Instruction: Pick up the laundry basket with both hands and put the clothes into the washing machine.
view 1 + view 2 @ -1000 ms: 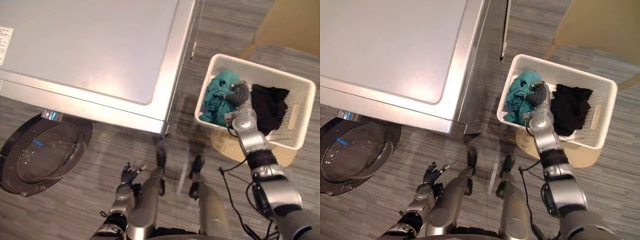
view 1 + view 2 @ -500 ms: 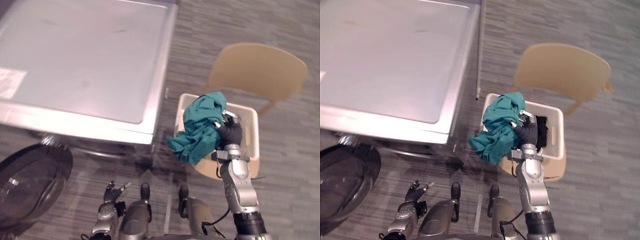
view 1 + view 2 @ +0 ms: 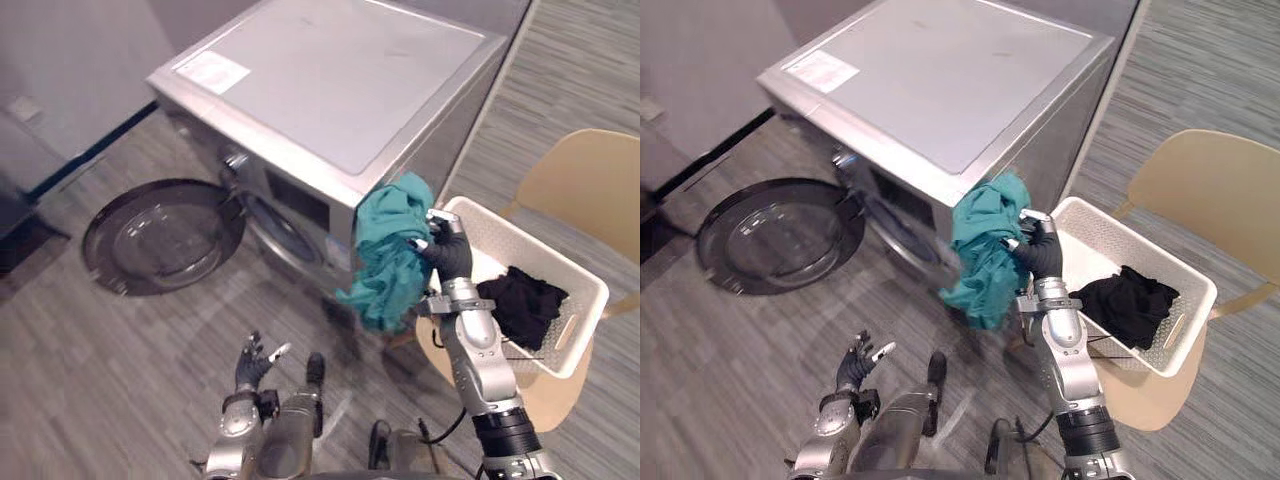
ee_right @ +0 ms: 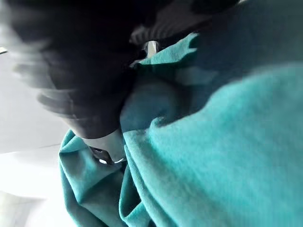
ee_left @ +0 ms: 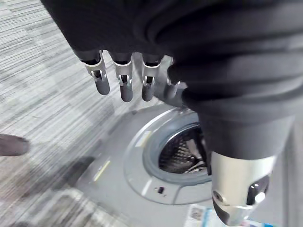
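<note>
The teal garment [image 3: 390, 250], which lay in the white laundry basket [image 3: 500, 230] a second ago, now hangs clear of it beside the front corner of the washing machine [image 3: 340, 90] – and the head camera has swung as well, so the whole scene sits differently. A white label [image 3: 211, 72] lies on the machine's lid; its print is too small to read. The right hand [image 3: 447, 252] has its fingers curled into the teal cloth, which covers most of them, in its own wrist view too. The basket rests on the tan chair [image 3: 590, 180] with a black garment [image 3: 520, 305] inside. The machine's round door [image 3: 160, 235] stands swung open. The left hand [image 3: 252, 362] hangs low – fingers [image 5: 124, 85] spread loosely and holding nothing, the drum opening [image 5: 182, 153] beyond them.
</note>
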Tool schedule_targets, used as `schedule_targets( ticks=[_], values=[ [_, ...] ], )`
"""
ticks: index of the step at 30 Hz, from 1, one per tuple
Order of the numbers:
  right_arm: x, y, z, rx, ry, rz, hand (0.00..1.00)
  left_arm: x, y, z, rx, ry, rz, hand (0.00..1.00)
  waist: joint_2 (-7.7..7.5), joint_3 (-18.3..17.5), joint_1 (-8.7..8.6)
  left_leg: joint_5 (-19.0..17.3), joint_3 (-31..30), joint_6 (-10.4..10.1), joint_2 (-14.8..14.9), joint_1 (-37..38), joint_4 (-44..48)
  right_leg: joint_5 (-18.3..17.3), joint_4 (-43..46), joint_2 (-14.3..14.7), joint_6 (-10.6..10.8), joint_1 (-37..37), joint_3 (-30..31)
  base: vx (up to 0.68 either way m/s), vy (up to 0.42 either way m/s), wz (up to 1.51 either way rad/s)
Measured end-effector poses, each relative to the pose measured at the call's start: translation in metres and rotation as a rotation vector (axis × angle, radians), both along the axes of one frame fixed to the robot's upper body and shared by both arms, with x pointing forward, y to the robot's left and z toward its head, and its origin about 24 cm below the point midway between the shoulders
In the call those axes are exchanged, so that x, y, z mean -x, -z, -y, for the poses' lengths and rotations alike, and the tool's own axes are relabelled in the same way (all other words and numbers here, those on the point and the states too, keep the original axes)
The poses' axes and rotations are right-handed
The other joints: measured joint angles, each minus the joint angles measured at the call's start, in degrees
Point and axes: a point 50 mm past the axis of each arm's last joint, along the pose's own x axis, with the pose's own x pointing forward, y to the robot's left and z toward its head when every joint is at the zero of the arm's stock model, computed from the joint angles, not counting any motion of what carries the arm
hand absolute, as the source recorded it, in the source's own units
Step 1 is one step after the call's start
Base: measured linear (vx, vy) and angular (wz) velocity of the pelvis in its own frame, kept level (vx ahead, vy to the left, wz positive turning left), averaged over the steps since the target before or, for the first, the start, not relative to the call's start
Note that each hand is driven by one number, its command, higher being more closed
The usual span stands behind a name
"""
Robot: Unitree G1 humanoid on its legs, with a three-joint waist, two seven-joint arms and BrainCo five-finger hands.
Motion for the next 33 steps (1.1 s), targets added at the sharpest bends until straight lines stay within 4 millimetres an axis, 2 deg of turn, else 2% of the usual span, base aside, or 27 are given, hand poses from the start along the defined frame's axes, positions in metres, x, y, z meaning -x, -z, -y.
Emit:
schedule_targets(
  ticks=[2,3,4,5,7,9,11,12,17,20,22,23,27,28,33],
  values=[
    [0.0,0.001,0.002,0.042,-0.009,-0.005,1.0,-0.008,-0.024,-0.002,-0.024,0.012,0.132,0.0,1.21,-0.98,0.31,-6.38,0.78,-0.63,1.23,6.79,0.39,3.52,-4.79,-0.4,0.21,0.07,-2.39,-0.28,-0.003,0.66],
    [0.0,0.002,0.002,0.047,-0.012,-0.007,1.0,-0.009,-0.028,-0.001,-0.028,0.019,0.153,0.0,1.66,-1.51,0.11,-6.84,0.49,-1.14,1.4,8.54,-1.32,4.02,-5.7,-0.34,0.46,0.08,-3.09,-0.21,0.042,0.79],
    [-0.001,0.003,0.002,0.059,-0.017,-0.013,1.0,-0.012,-0.034,0.002,-0.035,0.038,0.185,0.0,2.6,-2.63,-0.44,-6.63,-0.22,-1.71,1.87,11.88,-7.05,5.37,-7.33,0.16,2.14,0.08,-4.42,-0.17,0.107,1.01],
    [-0.003,0.006,0.005,0.078,-0.016,-0.025,1.0,-0.017,-0.043,0.009,-0.045,0.079,0.237,0.0,5.73,-4.92,-0.94,-5.09,-1.76,-3.26,3.26,16.07,-16.52,7.02,-9.17,1.59,2.41,-0.05,-7.23,-0.15,0.132,1.02],
    [-0.008,0.013,0.006,0.089,-0.019,-0.06,1.0,-0.027,-0.052,0.016,-0.051,0.12,0.278,0.0,6.48,-5.49,-0.76,-5.1,-2.12,-3.3,4.22,17.13,-19.98,7.94,-9.25,2.23,2.45,-0.18,-9.43,-0.11,0.133,0.72],
    [-0.009,0.026,-0.001,0.088,-0.047,-0.128,1.0,-0.035,-0.062,0.02,-0.096,0.203,0.321,0.0,4.47,-5.69,-0.48,-5.17,-4.09,-3.12,3.96,16.48,-19.95,8.58,-8.91,1.37,2.72,-0.06,-11.4,-0.12,0.129,0.55],
    [-0.007,0.037,-0.021,0.089,-0.125,-0.175,1.0,-0.035,-0.062,0.021,-0.124,0.248,0.32,0.0,2.72,-6.49,-0.53,-5.13,-4.83,-3.07,3.03,16.52,-19.47,8.88,-8.08,0.3,3.22,0.11,-11.38,-0.08,0.113,0.24],
    [-0.005,0.04,-0.033,0.102,-0.181,-0.186,1.0,-0.036,-0.063,0.021,-0.134,0.258,0.321,0.0,2.3,-6.88,-0.5,-5.13,-4.8,-3.07,2.56,16.87,-19.24,9.11,-7.9,-0.06,3.58,0.46,-11.19,-0.04,0.095,0.06],
    [-0.007,0.043,-0.074,0.141,-0.364,-0.202,1.0,-0.048,-0.076,0.036,-0.185,0.354,0.381,0.0,2.16,-7.01,-0.54,-5.17,-4.02,-3.01,2.08,17.68,-18.34,9.9,-7.72,-0.57,3.35,1.11,-9.79,-0.06,0.045,-0.08],
    [-0.007,0.043,-0.092,0.138,-0.438,-0.216,1.0,-0.053,-0.079,0.051,-0.215,0.442,0.403,0.0,2.15,-7.23,-0.55,-5.16,-3.42,-3.0,2.69,18.07,-18.16,10.18,-7.83,0.22,2.9,1.19,-9.01,-0.05,-0.031,-0.17],
    [-0.007,0.044,-0.097,0.124,-0.46,-0.228,1.0,-0.056,-0.079,0.061,-0.236,0.499,0.402,0.0,1.99,-7.63,-0.68,-5.16,-3.47,-2.99,3.12,18.1,-17.93,10.25,-7.89,0.68,2.77,1.28,-8.98,-0.01,-0.057,-0.08],
    [-0.009,0.046,-0.1,0.11,-0.476,-0.243,1.0,-0.059,-0.079,0.066,-0.263,0.532,0.407,1.0,1.95,-7.88,-0.74,-5.16,-3.45,-2.99,3.42,18.1,-17.83,10.45,-8.08,1.08,2.41,1.35,-8.9,0.0,-0.063,-0.06],
    [-0.011,0.045,-0.102,0.053,-0.498,-0.269,1.0,-0.067,-0.084,0.069,-0.326,0.555,0.43,1.0,1.9,-8.14,-0.85,-4.96,-3.43,-3.3,4.18,18.07,-17.81,10.75,-8.68,2.09,1.74,1.5,-8.88,0.0,-0.067,-0.04],
    [-0.011,0.045,-0.102,0.036,-0.501,-0.274,0.0,-0.067,-0.085,0.069,-0.341,0.561,0.434,1.0,1.87,-8.43,-0.83,-4.91,-3.43,-3.37,4.21,18.02,-17.82,10.86,-8.95,2.32,1.57,1.54,-8.89,0.02,-0.055,-0.01],
    [-0.008,0.05,-0.099,0.051,-0.521,-0.298,0.0,-0.065,-0.078,0.069,-0.377,0.574,0.411,1.0,1.24,-10.36,-0.85,-4.83,-3.52,-3.51,4.92,18.05,-17.81,11.33,-10.57,3.5,0.85,2.3,-9.04,0.02,-0.052,0.0]
  ],
)
